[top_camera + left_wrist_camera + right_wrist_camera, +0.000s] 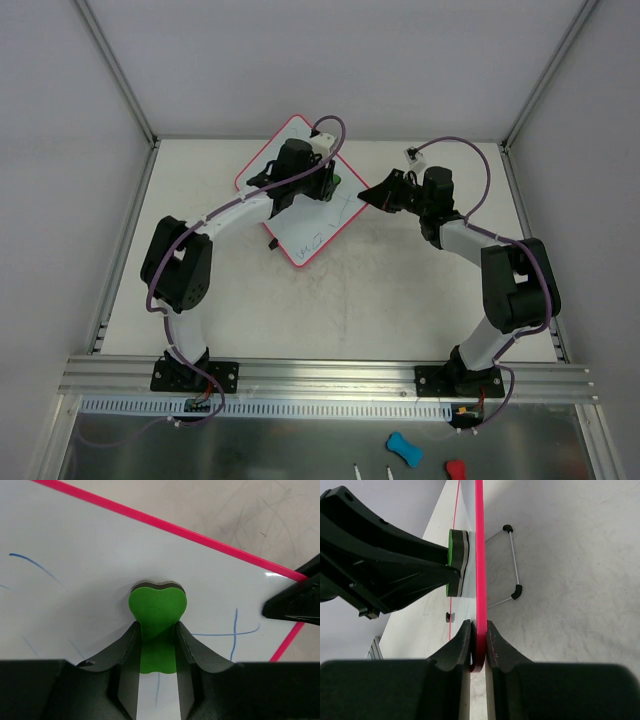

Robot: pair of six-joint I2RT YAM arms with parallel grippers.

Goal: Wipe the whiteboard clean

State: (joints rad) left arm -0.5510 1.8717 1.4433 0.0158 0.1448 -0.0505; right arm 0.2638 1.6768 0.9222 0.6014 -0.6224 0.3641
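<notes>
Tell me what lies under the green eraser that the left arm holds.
The whiteboard's white surface lies under the green eraser, whose dark pad rests against it. Beside it, blue marker lines show. Any ink directly under the pad is covered.

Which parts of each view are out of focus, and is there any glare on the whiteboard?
Left wrist: its own fingers are dark and soft, the green eraser sharp, one small glint on the whiteboard rim. Right wrist: near fingers blurred, wire stand behind sharp. Top external: even light, no glare.
</notes>
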